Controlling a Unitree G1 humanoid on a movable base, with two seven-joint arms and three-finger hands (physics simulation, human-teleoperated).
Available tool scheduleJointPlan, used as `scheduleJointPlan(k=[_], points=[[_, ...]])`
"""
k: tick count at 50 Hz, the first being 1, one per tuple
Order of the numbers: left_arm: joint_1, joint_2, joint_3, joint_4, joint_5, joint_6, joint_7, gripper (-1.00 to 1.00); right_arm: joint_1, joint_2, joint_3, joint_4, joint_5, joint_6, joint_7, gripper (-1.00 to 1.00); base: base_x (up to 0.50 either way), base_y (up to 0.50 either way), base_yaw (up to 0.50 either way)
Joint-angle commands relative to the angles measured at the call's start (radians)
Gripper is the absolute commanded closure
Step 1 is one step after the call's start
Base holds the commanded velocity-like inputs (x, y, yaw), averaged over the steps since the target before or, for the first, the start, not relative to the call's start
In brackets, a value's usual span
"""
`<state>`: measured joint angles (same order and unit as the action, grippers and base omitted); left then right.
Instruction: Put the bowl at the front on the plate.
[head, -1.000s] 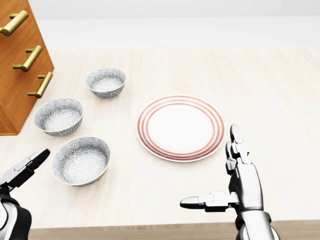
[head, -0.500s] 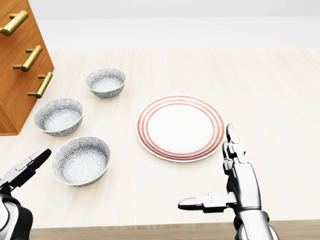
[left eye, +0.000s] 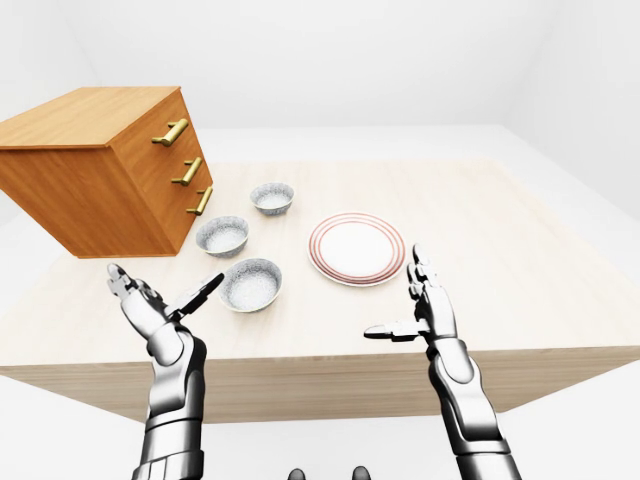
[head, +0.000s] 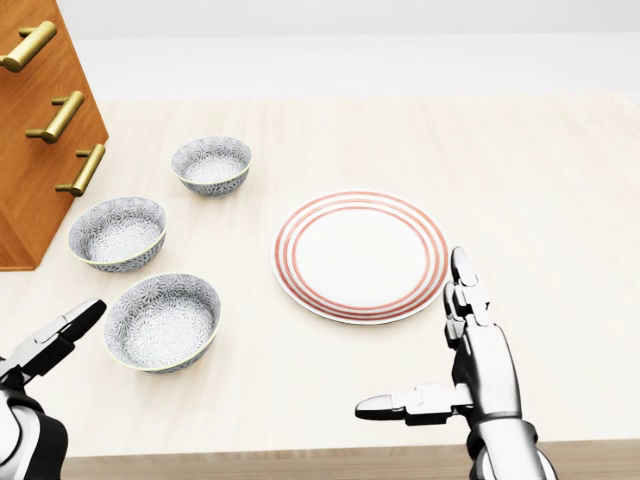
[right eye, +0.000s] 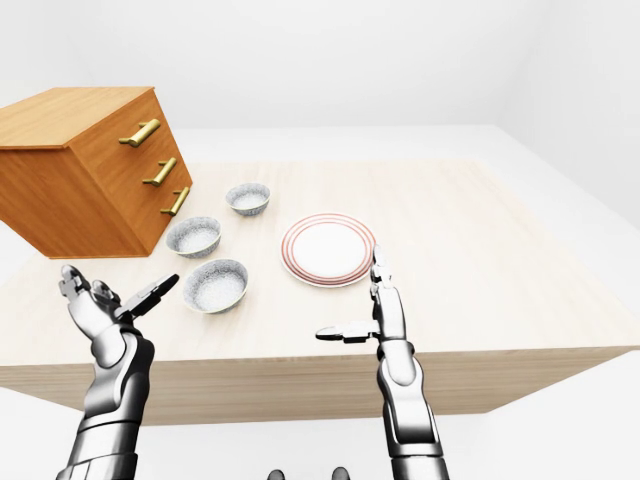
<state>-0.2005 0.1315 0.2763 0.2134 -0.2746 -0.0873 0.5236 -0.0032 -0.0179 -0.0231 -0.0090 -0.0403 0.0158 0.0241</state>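
Three grey patterned bowls stand in a row left of the plate in the head view. The lowest bowl (head: 163, 321) sits nearest the table's bottom edge, with the middle bowl (head: 118, 232) and the top bowl (head: 211, 164) above it. The white plate with red rings (head: 361, 255) lies at the centre. My left hand (left eye: 160, 300) hovers open just left of the lowest bowl, not touching it. Open too, my right hand (head: 430, 350) is below and right of the plate, with the thumb pointing left and nothing in it.
A wooden drawer chest with brass handles (left eye: 105, 170) stands on the table at the left, close to the upper two bowls. The table's near edge (head: 300, 462) runs along the bottom of the head view.
My right hand has drifted slightly left and up toward the plate. My left hand has dipped a little. The bowls and the plate have not moved.
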Motion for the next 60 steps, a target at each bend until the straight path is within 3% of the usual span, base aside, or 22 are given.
scheduleJointPlan(k=[1, 6, 8, 18, 22, 34, 38, 49, 51, 54, 60], points=[[-0.004, -0.008, 0.012, 0.005, 0.009, 0.000, 0.000, -1.00, -0.008, -0.002, -0.001, 0.021, -0.001, -0.006, 0.006, -1.00, 0.00, 0.00, 0.00], [-0.006, -0.008, 0.011, 0.017, 0.010, 0.000, 0.000, -1.00, 0.000, 0.001, 0.003, -0.009, -0.004, 0.012, 0.004, -1.00, 0.07, 0.00, 0.00], [-0.006, -0.008, 0.011, 0.020, 0.010, 0.000, 0.000, -1.00, -0.002, 0.000, 0.001, 0.009, -0.003, -0.005, 0.006, -1.00, 0.23, 0.00, 0.00], [-0.003, -0.009, 0.014, 0.005, 0.000, 0.000, 0.000, -1.00, 0.000, 0.001, 0.006, -0.005, -0.009, 0.004, 0.006, -1.00, 0.29, 0.00, 0.00], [-0.004, -0.009, 0.012, 0.006, 0.002, 0.000, 0.000, -1.00, -0.004, -0.002, 0.001, 0.017, -0.011, -0.013, 0.006, -1.00, 0.29, 0.00, 0.00], [-0.003, -0.008, 0.013, 0.009, 0.000, 0.000, 0.000, -1.00, -0.004, -0.001, 0.001, 0.016, -0.014, -0.016, 0.002, -1.00, 0.29, 0.00, 0.00], [0.000, -0.009, 0.013, 0.000, 0.000, 0.000, 0.000, -1.00, 0.002, 0.001, 0.004, -0.007, -0.016, -0.001, 0.000, -1.00, 0.28, 0.00, 0.00], [0.006, -0.011, 0.015, -0.015, -0.005, 0.000, 0.000, -1.00, 0.006, 0.002, 0.005, -0.019, -0.013, 0.004, -0.003, -1.00, 0.28, 0.00, 0.00], [0.004, -0.012, 0.016, -0.007, -0.005, 0.000, 0.000, -1.00, 0.002, 0.001, 0.002, -0.003, -0.012, -0.008, -0.002, -1.00, 0.28, 0.00, 0.00], [0.001, -0.011, 0.015, 0.005, -0.005, 0.000, 0.000, -1.00, 0.003, 0.001, 0.005, -0.014, -0.015, 0.002, -0.004, -1.00, 0.29, 0.00, 0.00], [0.004, -0.011, 0.015, -0.006, -0.007, 0.000, 0.000, -1.00, 0.000, 0.000, 0.002, 0.005, -0.016, -0.012, -0.004, -1.00, 0.28, 0.00, 0.00]])
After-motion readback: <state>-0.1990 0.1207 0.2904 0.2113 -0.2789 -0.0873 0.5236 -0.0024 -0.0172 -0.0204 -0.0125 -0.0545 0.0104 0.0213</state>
